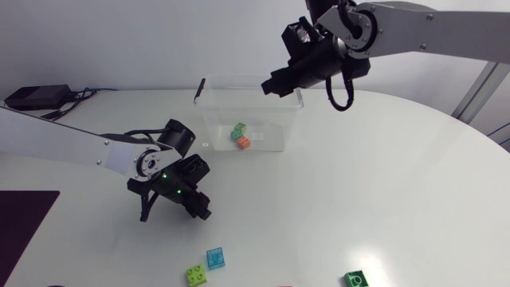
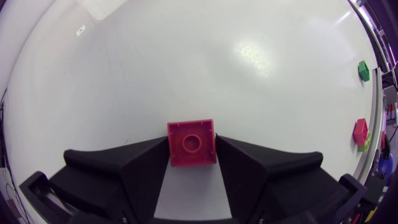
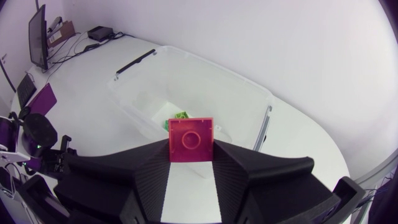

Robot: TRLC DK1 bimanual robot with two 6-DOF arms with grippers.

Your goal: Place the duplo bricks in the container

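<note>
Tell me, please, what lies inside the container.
A green brick and an orange brick lie on the container floor. The right gripper, over the rim, hides the far corner.

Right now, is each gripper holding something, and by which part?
Yes. The left gripper holds a red brick by its two opposite side walls, hollow underside toward the camera. The right gripper holds a second red brick the same way.

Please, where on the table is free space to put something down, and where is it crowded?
The widest bare patch of table lies between the container and the green brick. Inside the container, the floor right of the two bricks is free. It is crowded near the left gripper, the blue brick and the lime brick.
</note>
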